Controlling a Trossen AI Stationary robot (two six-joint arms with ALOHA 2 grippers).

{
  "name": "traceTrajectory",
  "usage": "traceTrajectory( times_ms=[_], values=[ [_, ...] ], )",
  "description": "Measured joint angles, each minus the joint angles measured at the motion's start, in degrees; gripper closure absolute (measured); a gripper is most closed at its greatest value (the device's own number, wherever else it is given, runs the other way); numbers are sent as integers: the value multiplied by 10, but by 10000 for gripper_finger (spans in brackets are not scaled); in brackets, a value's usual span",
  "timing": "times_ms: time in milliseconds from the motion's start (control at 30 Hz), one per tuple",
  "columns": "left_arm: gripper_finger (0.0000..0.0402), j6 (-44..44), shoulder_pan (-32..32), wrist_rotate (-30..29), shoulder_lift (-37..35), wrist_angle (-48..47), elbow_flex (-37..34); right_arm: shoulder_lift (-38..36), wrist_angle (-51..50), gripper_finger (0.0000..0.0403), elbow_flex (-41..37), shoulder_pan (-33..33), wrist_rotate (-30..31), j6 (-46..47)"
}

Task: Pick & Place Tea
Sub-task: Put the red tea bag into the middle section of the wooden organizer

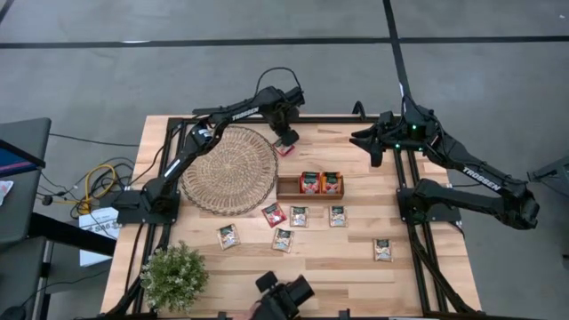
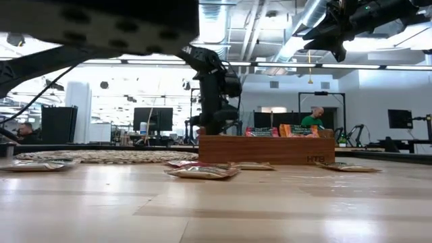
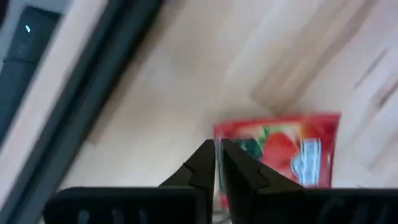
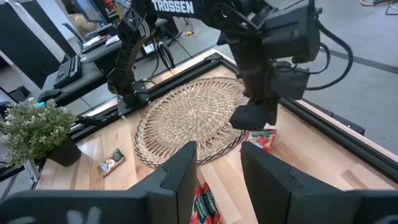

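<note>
You have one red sachet [image 1: 284, 148] lying flat just beside the woven mat [image 1: 229, 169], one red and one orange upright in the wooden tray [image 1: 289, 188] — six more [image 1: 299, 216], mostly pale, scattered flat nearby.

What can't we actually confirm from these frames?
- Left claw grip: in the left wrist view the shut fingers cover the near edge of the red tea sachet, so the pinch itself is hidden.
- Sachet labels: too small to read in the high view, blurred in the left wrist view.
- Wooden tray contents: in the low view its front wall hides all but the sachet tops.
</note>
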Motion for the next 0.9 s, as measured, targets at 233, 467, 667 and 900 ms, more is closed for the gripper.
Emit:
traceTrajectory(
  times_ms=[233, 467, 667, 900],
  values=[
    [384, -14, -4, 2, -1, -31, 0, 0, 0, 284, 0, 0, 0, -1],
    [384, -30, -12, 4, 0, -25, 0, 0, 0, 284, 0, 0, 0, -1],
    [384, -47, -15, 4, 0, -23, 0, 0, 0, 284, 0, 0, -1, -1],
    [364, -40, -16, 32, 0, -21, 0, 0, -1, 284, 0, 0, -1, -1]
  ],
)
